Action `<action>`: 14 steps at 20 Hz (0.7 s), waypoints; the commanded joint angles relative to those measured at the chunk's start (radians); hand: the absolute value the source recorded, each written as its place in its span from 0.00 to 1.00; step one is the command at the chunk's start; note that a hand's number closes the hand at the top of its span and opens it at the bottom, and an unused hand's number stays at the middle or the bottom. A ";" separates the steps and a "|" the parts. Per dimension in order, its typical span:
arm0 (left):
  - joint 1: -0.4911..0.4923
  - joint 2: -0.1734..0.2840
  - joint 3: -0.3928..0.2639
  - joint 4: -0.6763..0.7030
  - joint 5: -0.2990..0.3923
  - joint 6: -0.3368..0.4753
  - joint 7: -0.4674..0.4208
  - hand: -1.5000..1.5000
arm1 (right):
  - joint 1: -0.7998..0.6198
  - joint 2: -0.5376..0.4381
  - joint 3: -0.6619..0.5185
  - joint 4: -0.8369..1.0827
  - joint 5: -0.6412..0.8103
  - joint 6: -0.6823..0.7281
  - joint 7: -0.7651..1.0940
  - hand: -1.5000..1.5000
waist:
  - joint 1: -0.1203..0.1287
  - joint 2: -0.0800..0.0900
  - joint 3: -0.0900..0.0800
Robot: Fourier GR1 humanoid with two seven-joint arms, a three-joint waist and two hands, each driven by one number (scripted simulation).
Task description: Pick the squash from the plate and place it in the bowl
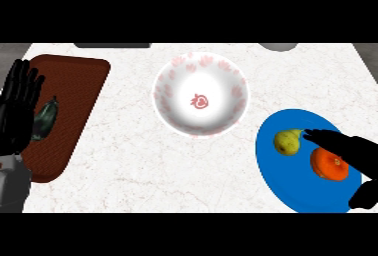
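Note:
A small yellow-green squash point(289, 141) lies on the blue plate point(295, 187) at the right, beside an orange fruit point(327, 166). My right hand point(347, 149) hovers over the plate with straight fingers, its fingertips just right of the squash, and it covers part of the orange fruit. The white bowl point(201, 95) with red strawberry marks stands at the centre, left of the plate, and holds nothing. My left hand point(18, 107) rests open at the left edge, fingers up.
A brown tray point(74, 90) lies at the left with a dark green vegetable point(47, 116) on it, partly behind my left hand. Bare marble counter runs between the bowl and the plate. A grey object point(278, 46) sits at the far edge.

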 commanded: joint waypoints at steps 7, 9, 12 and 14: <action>0.031 -0.035 -0.012 -0.007 -0.037 -0.005 -0.055 0.50 | -0.117 0.036 -0.027 0.231 0.046 -0.195 -0.165 1.00 | 0.006 0.002 0.000; -0.057 0.010 0.043 0.079 -0.003 -0.027 -0.027 0.50 | -0.053 0.024 -0.046 0.141 0.040 -0.177 -0.170 1.00 | -0.003 0.000 0.000; -0.017 -0.007 0.013 -0.032 -0.021 -0.009 0.027 0.50 | -0.135 0.034 -0.046 0.260 0.065 -0.225 -0.214 1.00 | 0.003 0.000 0.000; -0.067 -0.033 -0.009 0.073 -0.059 0.013 -0.022 0.50 | -0.250 -0.013 -0.073 0.313 0.054 -0.164 -0.213 1.00 | 0.006 0.004 0.000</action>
